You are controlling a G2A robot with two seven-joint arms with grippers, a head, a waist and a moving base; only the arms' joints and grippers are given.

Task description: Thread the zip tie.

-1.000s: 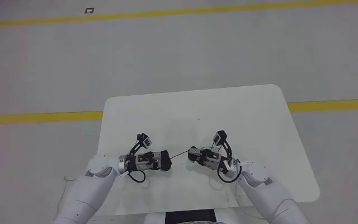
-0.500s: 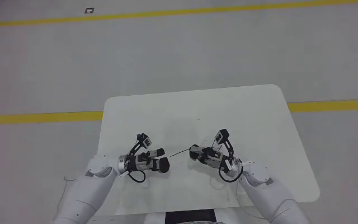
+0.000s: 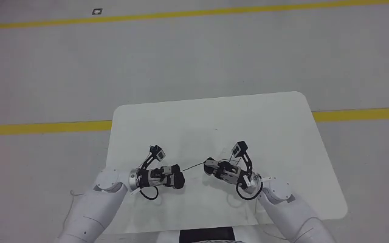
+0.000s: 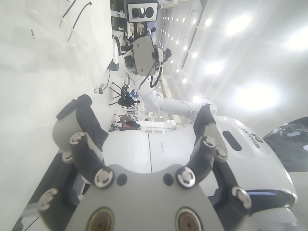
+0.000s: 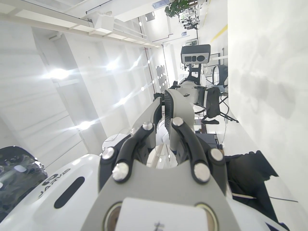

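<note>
The zip tie (image 3: 194, 166) hung as a thin dark line between your two hands, over the near part of the table (image 3: 261, 115). Your right hand (image 3: 210, 167) had its fingers (image 5: 168, 106) pressed together. One end of the tie met them, so I judge that hand was pinching it. Gripping it by one end made sense, because the rest of the strap stood out free and straight, ready to be caught or fed.

Its long axis ran nearly side to side across the table. The free tip pointed toward your left hand (image 3: 175, 177) and sat a touch nearer the robot than the gripped end. Whether that tip was the tail or the head was too small to tell.

Your left hand was spread wide, its fingers (image 4: 84, 121) well apart with nothing between them. It sat just beside the tip and faced the right hand, placed, I would judge, to close on the free end. Both hands were turned on their sides over the table. How high the tie sat above the table could not be told.
</note>
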